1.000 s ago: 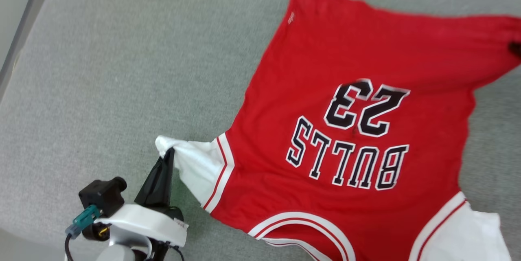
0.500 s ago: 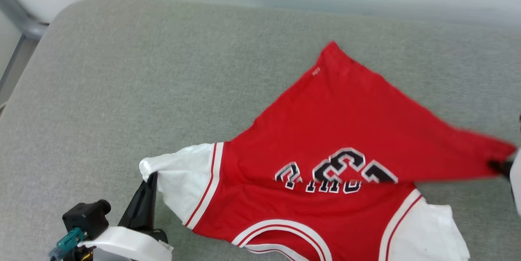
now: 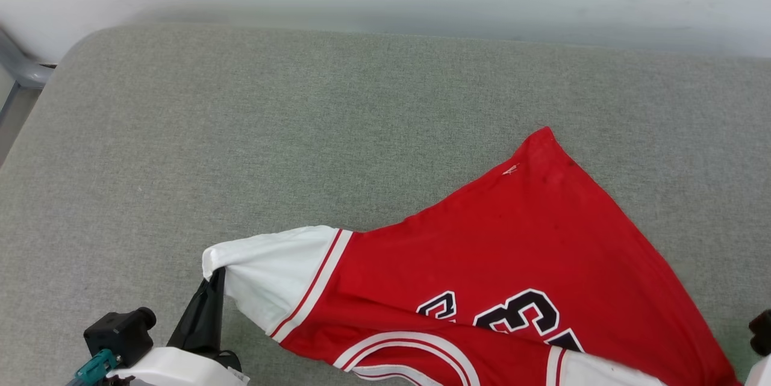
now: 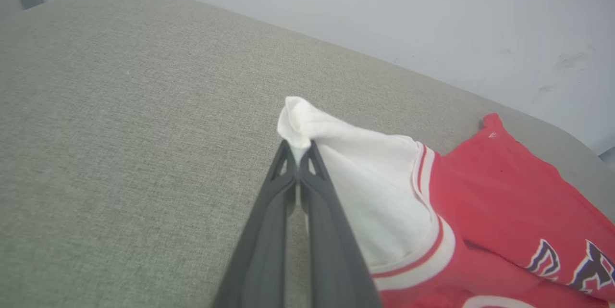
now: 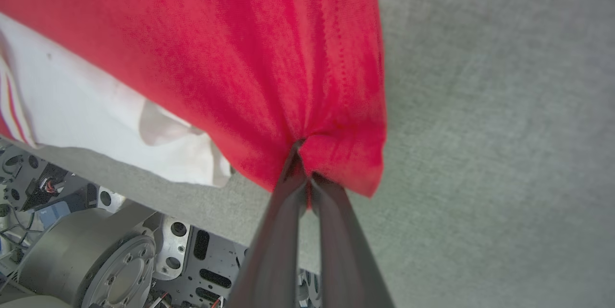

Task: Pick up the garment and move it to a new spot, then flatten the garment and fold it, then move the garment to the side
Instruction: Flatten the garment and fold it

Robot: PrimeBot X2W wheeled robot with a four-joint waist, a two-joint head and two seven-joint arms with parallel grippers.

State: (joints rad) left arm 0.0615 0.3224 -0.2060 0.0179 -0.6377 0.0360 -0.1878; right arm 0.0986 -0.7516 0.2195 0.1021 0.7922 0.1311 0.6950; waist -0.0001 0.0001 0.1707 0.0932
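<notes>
The left gripper had its two dark fingers pressed together on a bunched tip of the white sleeve of the garment, and a small tuft of white cloth stood out just beyond the fingertips. From that pinch, in the left wrist view, the sleeve fanned away to the right of the fingers, past its red-and-white striped trim and into the red body. The body lay on the grey padded surface, with black, white-outlined numerals partly showing near a fold. The right gripper was likewise closed, its fingers clamped on a gathered red corner of the garment. Puckers ran out from the pinch, and the red cloth spread up and to the left of those fingers, over the other white sleeve. To their right lay grey padding. Below and left of them, past the pad's edge, showed the robot's grey metal base.
</notes>
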